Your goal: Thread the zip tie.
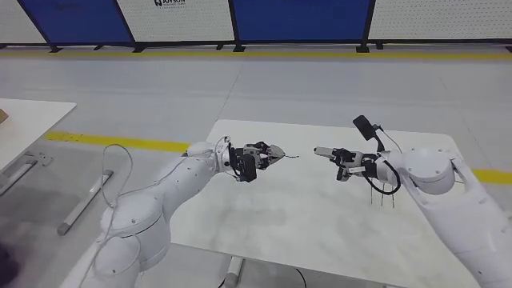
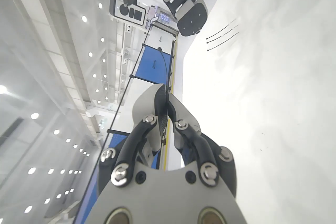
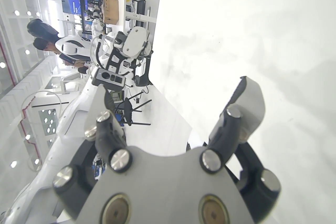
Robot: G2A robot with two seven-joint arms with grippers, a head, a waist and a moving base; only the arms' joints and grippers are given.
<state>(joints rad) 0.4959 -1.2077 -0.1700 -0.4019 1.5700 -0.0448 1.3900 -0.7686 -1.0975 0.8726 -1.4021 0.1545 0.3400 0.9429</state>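
The left end effector [image 2: 164, 90] pinches a thin, curved black zip tie [image 2: 164, 62] above the smooth white desk [image 1: 304, 224]; right end effector [image 3: 173, 86] spread wide; three slim spare ties [image 2: 222, 35] lie flat.

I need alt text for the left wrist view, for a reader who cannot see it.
The left pincer is shut on a black zip tie, which curves out toward the open right pincer farther off. Three spare ties lie on the white table.
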